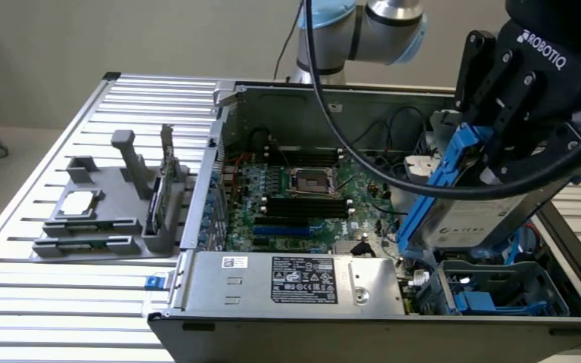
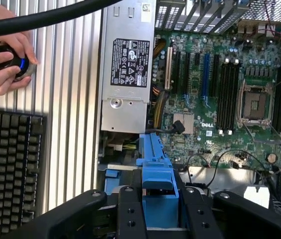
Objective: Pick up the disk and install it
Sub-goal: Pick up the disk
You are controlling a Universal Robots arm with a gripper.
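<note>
My gripper [image 1: 495,155] hangs over the open computer case [image 1: 232,113] at the exterior view's right, shut on the disk [image 1: 470,218]. The disk is a silver-grey drive with a white label and bright blue rails [image 1: 440,181]. It hangs tilted, its lower end just above the blue drive bay [image 1: 502,293] in the case's near right corner. In the wrist view the blue rail [image 2: 155,174] sits clamped between my two black fingers [image 2: 130,214], and the rest of the disk is hidden behind my gripper [image 2: 161,211].
A grey labelled power-supply box [image 1: 290,280] [image 2: 128,64] sits beside the bay, the motherboard [image 1: 301,193] [image 2: 230,99] behind it. A grey fixture with a small chip [image 1: 81,201] lies on the ribbed table. A hand [image 2: 1,59] grips a knob by a keyboard [image 2: 8,169].
</note>
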